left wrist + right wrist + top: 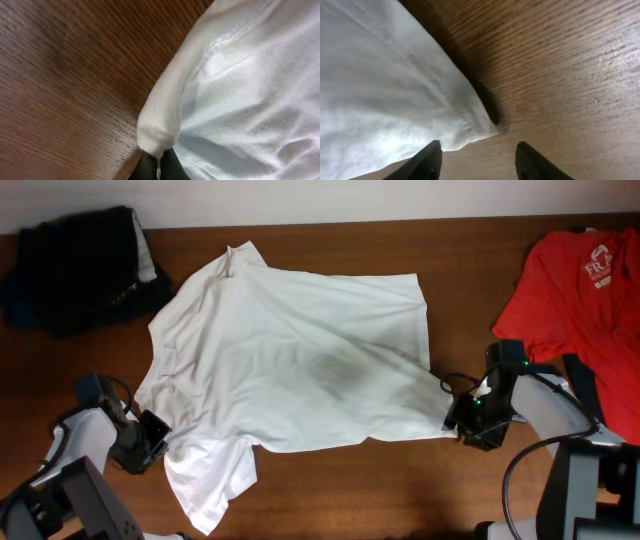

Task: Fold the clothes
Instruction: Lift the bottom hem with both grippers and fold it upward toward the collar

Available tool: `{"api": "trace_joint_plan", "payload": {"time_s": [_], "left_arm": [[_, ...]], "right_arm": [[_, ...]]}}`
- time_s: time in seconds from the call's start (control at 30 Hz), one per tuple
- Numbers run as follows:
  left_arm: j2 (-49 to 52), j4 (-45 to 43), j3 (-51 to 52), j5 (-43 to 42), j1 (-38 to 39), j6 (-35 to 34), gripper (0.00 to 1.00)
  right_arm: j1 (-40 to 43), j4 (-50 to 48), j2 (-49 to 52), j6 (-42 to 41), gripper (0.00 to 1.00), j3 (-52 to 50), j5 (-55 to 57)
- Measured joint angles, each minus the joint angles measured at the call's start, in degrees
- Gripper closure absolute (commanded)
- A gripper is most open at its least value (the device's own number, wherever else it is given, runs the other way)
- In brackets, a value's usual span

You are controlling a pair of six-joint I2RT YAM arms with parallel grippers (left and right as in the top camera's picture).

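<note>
The white shirt (pixel 290 350) lies spread and wrinkled across the middle of the brown table, one sleeve trailing toward the front left. My left gripper (pixel 152 438) is at the shirt's left edge. In the left wrist view it (pixel 159 161) is shut on a bunched fold of the white shirt (pixel 235 85). My right gripper (pixel 462 420) sits at the shirt's front right corner. In the right wrist view its jaws (pixel 479 146) stand apart low over the wood, and the hemmed corner of the shirt (pixel 395 85) ends just ahead of them, nothing between the fingertips (pixel 434 149).
A red T-shirt with white print (pixel 580 290) lies at the right edge, close behind my right arm. A heap of dark garments (pixel 80 265) sits at the back left corner. Bare wood (pixel 400 490) shows along the front.
</note>
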State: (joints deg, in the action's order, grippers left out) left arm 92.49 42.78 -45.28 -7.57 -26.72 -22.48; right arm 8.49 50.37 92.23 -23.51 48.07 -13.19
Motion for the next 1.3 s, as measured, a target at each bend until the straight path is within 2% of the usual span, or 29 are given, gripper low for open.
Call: {"api": "trace_joint_plan", "payload": {"time_s": [0.13, 0.23, 0.27, 0.3, 0.4, 0.43, 0.47, 0.63, 0.7, 0.9, 1.0, 1.13, 1.3], "left_arm": [[0.0, 0.02, 0.0, 0.0, 0.0, 0.0, 0.99], [0.0, 0.0, 0.0, 0.0, 0.0, 0.0, 0.99], [0.0, 0.0, 0.0, 0.0, 0.0, 0.0, 0.99], [0.0, -0.02, 0.0, 0.0, 0.0, 0.02, 0.99], [0.02, -0.02, -0.02, -0.02, 0.0, 0.5, 0.99], [0.04, -0.02, -0.07, 0.0, 0.0, 0.61, 0.99], [0.04, -0.02, -0.07, 0.0, 0.0, 0.63, 0.99], [0.44, 0.76, -0.66, 0.02, 0.02, 1.49, 0.99], [1.57, 4.26, -2.25, 0.13, 0.02, 2.01, 0.99], [2.54, 13.31, -6.91, 0.96, 2.69, 3.26, 0.99], [-1.9, 15.96, -8.33, 0.98, 5.53, 3.3, 0.99], [-9.33, 15.67, -10.32, 0.96, 5.92, 3.43, 0.99], [-10.91, 8.7, -12.5, 0.92, 5.95, 3.45, 0.99]], "right_arm": [[0.0, -2.49, -0.02, -0.07, 0.48, -2.67, 0.0], [0.0, -3.41, -0.02, -0.24, 0.53, -2.67, -0.02], [0.0, -3.65, -0.02, -0.26, 0.59, -2.67, -0.02], [0.0, -3.91, -0.04, -0.33, 0.69, -2.67, 0.0], [0.0, -5.35, -0.02, -0.5, 0.73, -2.78, 0.13], [0.0, -5.51, -0.02, -0.5, 0.81, -2.82, 0.11], [0.0, -5.55, -0.02, -0.33, 0.96, -2.84, 0.22], [0.0, -6.25, 0.0, -0.7, 0.96, -3.08, 0.2], [0.0, -5.2, 0.0, -0.7, 0.96, -2.84, 0.42], [0.0, 9.4, -0.07, -1.97, 0.96, 8.04, 4.46], [0.0, 15.5, -1.79, -2.27, 0.96, 13.44, 7.78], [0.0, 18.95, -5.4, -3.1, 0.96, 18.64, 10.75], [0.0, 16.74, -5.95, -3.3, 0.96, 21.59, 10.95]]}}
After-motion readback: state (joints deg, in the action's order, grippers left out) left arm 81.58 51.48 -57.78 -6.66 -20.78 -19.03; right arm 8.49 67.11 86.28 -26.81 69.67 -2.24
